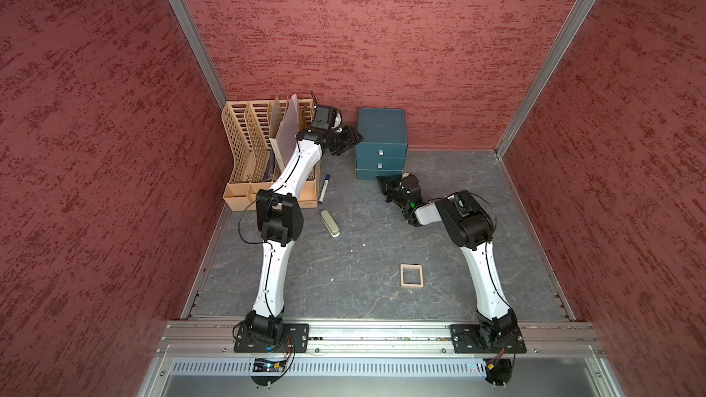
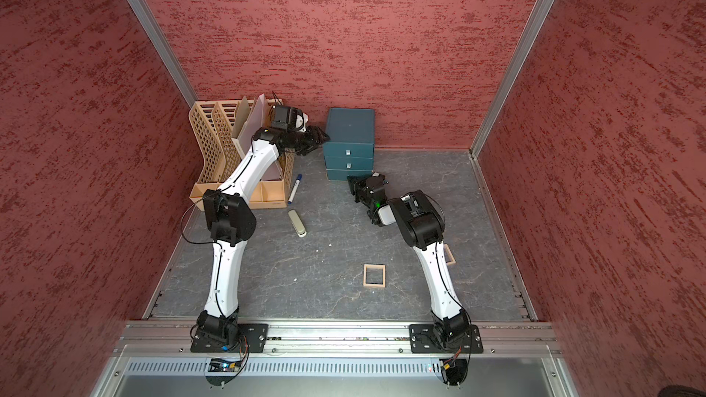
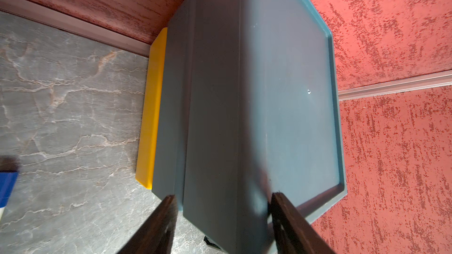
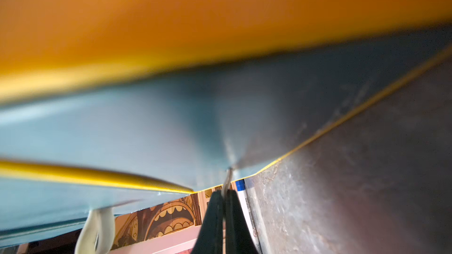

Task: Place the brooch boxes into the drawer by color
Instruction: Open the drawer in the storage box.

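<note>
Three drawers stack in the teal drawer unit [image 1: 381,126] at the back wall, and everything here is placed from it. Well to its left stands a tan lattice file organiser [image 1: 244,147]. A blue marker [image 1: 324,188] and a beige-grey block [image 1: 330,224] lie in front of the unit, to its left. At the unit's upper left front corner, the left gripper [image 3: 223,195] has its jaws spread astride the edge. Whether they press on it I cannot tell. At the unit's foot, the right gripper [image 4: 223,193] is pinched tight on the thin pale pull tab [image 4: 227,179] of the bottom drawer [image 1: 372,175]. How far that drawer is out I cannot tell.

Well in front of the unit and slightly right, a tan brooch box [image 1: 402,276] lies flat. In a top view a second tan one [image 2: 452,257] peeps from behind the right arm, further right. No black ones show.

These frames look light, stiff and thin, with a see-through centre that is probably easy to scratch. Lying flat they offer little height, so I would take one gently across a single rail or by two outer edges, jaws kept low.

The grey marbled tabletop [image 1: 363,299] looks smooth, so a nudged box may slide. Red textured walls [image 1: 382,32] close three sides. The unit sits against the back one, leaving working room only in front.
</note>
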Tool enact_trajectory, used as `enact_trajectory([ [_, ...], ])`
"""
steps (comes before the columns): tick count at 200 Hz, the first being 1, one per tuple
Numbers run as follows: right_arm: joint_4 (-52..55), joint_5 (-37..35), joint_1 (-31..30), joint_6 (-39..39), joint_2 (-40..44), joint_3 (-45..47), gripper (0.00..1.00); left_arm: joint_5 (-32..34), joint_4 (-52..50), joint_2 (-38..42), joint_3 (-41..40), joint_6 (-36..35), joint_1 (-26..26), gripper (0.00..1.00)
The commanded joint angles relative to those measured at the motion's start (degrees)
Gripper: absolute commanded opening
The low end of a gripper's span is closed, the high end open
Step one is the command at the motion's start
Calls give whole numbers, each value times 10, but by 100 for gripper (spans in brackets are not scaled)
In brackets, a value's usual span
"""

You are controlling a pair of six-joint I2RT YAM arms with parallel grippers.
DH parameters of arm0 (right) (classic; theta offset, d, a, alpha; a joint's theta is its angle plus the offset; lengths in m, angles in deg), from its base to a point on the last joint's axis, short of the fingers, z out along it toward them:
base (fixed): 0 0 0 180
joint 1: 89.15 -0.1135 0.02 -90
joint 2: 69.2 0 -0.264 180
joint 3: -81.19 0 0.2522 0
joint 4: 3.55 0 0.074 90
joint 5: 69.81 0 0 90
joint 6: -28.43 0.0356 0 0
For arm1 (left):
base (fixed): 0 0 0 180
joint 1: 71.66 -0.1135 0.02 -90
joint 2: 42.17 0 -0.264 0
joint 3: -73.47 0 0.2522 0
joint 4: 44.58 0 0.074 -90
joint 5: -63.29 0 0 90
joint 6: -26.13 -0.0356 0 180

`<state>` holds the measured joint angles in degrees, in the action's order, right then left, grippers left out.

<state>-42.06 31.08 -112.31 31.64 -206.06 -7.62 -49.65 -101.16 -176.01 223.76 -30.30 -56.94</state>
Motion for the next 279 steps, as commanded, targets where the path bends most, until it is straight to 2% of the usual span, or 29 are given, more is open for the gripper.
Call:
enact_trajectory([
  [1,1,-15,-5,-1,8,5,0,3,-21,-16,10,-16,-3,64],
  [62,-15,-21,-14,3,29,39,0,4,-23,-18,13,-15,-4,64],
  [279,-113,-40,-70,31,139,262,0,-1,-29,-25,23,-12,-5,64],
])
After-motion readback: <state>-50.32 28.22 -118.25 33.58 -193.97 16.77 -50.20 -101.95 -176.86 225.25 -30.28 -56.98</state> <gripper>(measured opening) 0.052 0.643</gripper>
